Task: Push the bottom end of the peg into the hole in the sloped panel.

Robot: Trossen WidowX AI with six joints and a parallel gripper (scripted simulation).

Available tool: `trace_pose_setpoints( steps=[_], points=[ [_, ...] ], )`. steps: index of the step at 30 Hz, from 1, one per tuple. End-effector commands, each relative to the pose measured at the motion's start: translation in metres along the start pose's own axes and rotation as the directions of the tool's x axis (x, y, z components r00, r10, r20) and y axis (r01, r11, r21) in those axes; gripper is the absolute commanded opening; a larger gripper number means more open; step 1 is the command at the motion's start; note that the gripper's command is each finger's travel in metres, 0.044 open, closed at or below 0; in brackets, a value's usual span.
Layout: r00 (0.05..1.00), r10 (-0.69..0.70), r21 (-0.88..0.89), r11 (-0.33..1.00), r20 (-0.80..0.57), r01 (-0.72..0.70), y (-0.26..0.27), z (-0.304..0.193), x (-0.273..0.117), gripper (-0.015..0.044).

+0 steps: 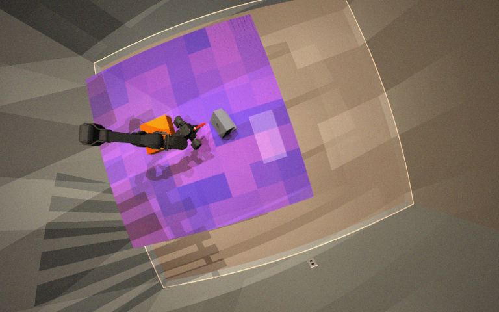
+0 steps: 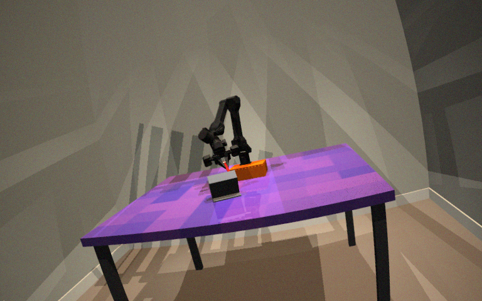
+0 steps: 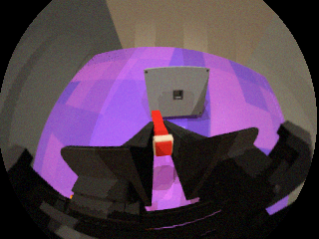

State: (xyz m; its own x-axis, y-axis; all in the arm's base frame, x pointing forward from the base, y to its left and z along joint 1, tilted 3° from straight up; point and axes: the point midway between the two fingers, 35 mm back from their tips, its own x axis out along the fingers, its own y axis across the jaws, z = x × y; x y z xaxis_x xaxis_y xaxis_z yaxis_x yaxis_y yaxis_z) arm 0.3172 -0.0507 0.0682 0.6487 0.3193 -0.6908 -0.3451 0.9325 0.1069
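1 peg (image 1: 200, 126) (image 2: 226, 165) (image 3: 163, 145) (red), 1 panel (image 1: 222, 121) (image 2: 223, 177) (image 3: 169, 82)

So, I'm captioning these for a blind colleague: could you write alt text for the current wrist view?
The tool grips a red peg with a pale band, its far end pointing toward a gray panel with one square hole. The peg is outside the hole, above a purple patchwork tabletop.
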Motion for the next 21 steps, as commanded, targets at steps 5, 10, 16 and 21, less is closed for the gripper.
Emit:
trace_pose_setpoints(
  steps=[5,10,16,21],
  points=[
    [0.999,-0.012,-0.008,1.0,0.038,0.012,-0.005,-0.003,-0.005,0.0],
    [0.998,-0.023,-0.011,1.0,0.063,0.024,-0.009,-0.004,-0.008,0.0],
    [0.995,-0.037,-0.016,0.999,0.092,0.039,-0.014,-0.006,-0.013,0.0],
    [0.992,-0.049,-0.02,0.998,0.115,0.052,-0.018,-0.007,-0.016,0.0]
  ],
)
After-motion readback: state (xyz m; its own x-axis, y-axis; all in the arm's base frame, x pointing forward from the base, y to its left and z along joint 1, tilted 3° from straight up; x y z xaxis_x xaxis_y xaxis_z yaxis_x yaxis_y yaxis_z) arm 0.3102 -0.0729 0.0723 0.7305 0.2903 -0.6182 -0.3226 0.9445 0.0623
